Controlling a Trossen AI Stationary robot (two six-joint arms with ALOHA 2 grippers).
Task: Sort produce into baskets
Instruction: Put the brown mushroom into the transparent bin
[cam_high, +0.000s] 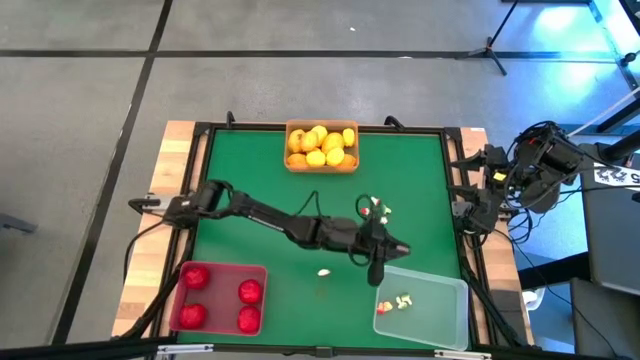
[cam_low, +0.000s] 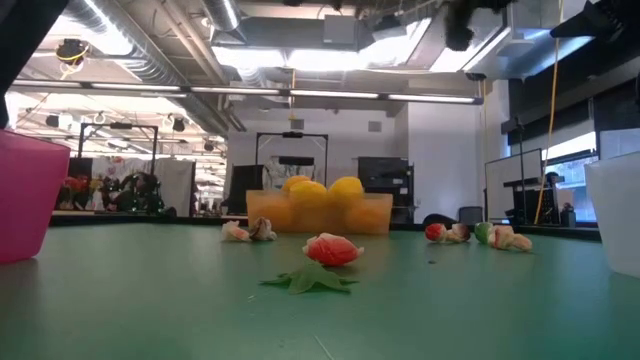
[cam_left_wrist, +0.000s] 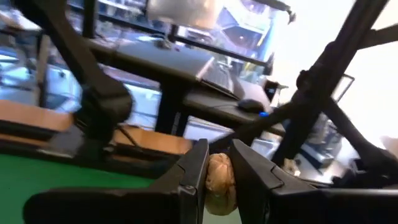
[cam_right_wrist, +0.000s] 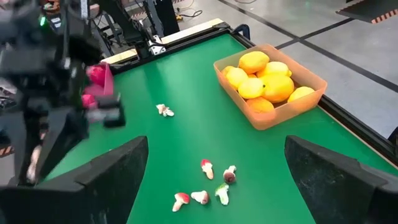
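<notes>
My left gripper (cam_high: 398, 249) reaches level across the green table, above the far left corner of the clear basket (cam_high: 440, 320), shut on a small whitish-tan produce piece (cam_left_wrist: 221, 179). The clear basket holds a few small bits (cam_high: 400, 303). Yellow and orange fruits fill the orange basket (cam_high: 322, 147) at the far edge. Red fruits lie in the red basket (cam_high: 218, 297) at the near left. Loose bits lie on the table (cam_high: 378, 208), with one more (cam_high: 324, 271) nearer the front. My right gripper (cam_right_wrist: 216, 149) waits open beyond the table's right edge. My left gripper pinches the whitish-tan piece (cam_left_wrist: 221, 168) between its two fingers (cam_left_wrist: 193, 171), near their free ends. The fingers lie level and point toward the table's right edge. The piece is lifted clear of the table.
In the low view, a red-and-white piece (cam_low: 332, 250) lies just behind a green leaf piece mid-table, with other bits (cam_low: 250, 231) (cam_low: 500, 236) behind it. A black frame (cam_high: 455, 180) and wooden border edge the table. Cables and the right arm's base (cam_high: 535, 165) stand to the right.
</notes>
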